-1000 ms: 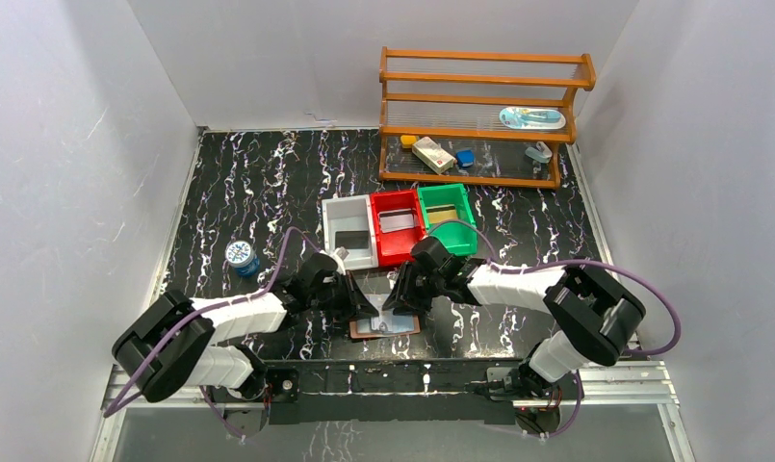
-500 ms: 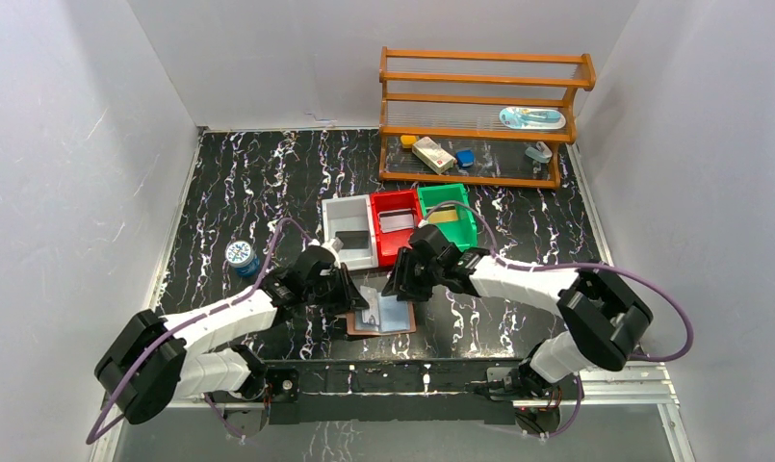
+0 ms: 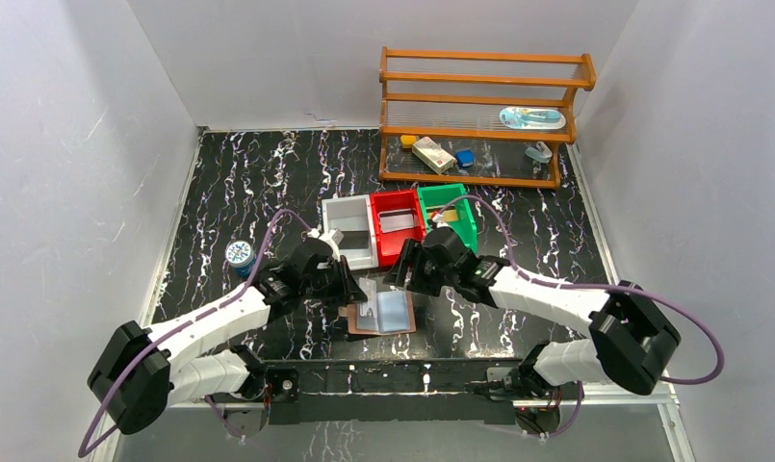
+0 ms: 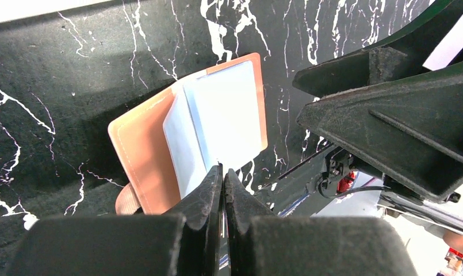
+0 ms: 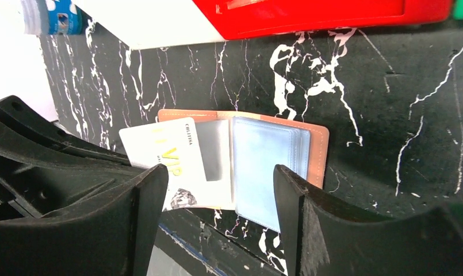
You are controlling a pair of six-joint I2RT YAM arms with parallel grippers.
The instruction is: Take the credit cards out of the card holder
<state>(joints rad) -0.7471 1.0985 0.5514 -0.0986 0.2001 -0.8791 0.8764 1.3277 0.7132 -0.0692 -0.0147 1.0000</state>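
The card holder lies open near the table's front edge, tan-brown outside with light blue pockets. A white credit card printed "VIP" is out of its pocket, held above the holder. My left gripper is shut, its tips meeting at that card's pale edge and pinching it. My right gripper hangs open above the holder with nothing in it, its jaws wide apart over the card and the blue pockets. The card's lower left corner is hidden behind a finger.
White, red and green bins stand in a row just behind the holder. A blue can sits at the left. A wooden rack with small items fills the back right. The front rail runs close below.
My right gripper has opened wide and drawn back from the holder toward the bins. My left gripper stayed shut and moved a little up and left; the holder shifted slightly with it.
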